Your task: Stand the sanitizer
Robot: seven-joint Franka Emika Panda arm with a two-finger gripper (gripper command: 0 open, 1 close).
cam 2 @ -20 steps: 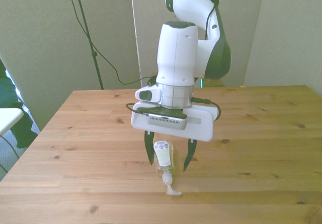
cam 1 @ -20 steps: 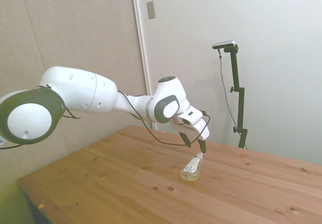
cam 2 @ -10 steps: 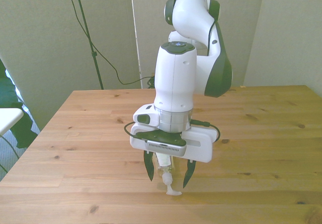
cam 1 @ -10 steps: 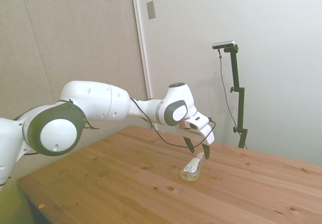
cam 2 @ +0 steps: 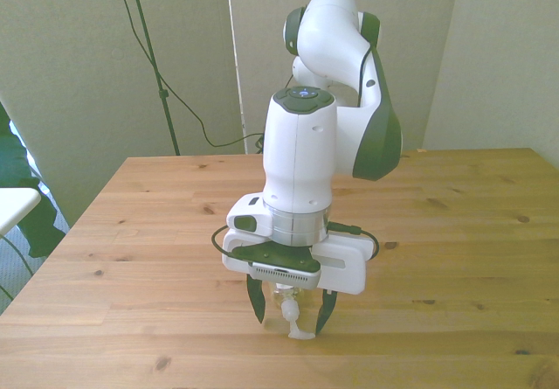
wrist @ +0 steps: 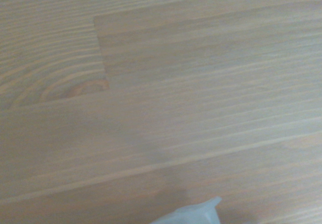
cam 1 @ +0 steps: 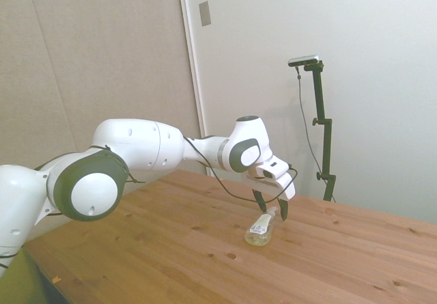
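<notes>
The sanitizer, a small clear bottle of pale yellow liquid with a white pump top and a label, lies on its side on the wooden table. In the front view only its neck and white nozzle show, between the dark fingers. My gripper is open and lowered around the pump end, one finger on each side, tips close to the tabletop. In the side view the gripper hangs just above the bottle's nozzle end. The wrist view shows blurred wood and a pale corner of the sanitizer.
A white surface and dark foliage stand off the table at the front view's left. The table's near edge lies just in front of the bottle.
My gripper has come down and toward the pump end of the lying bottle, so the hand now covers most of the bottle in the front view. The bottle has not moved.
</notes>
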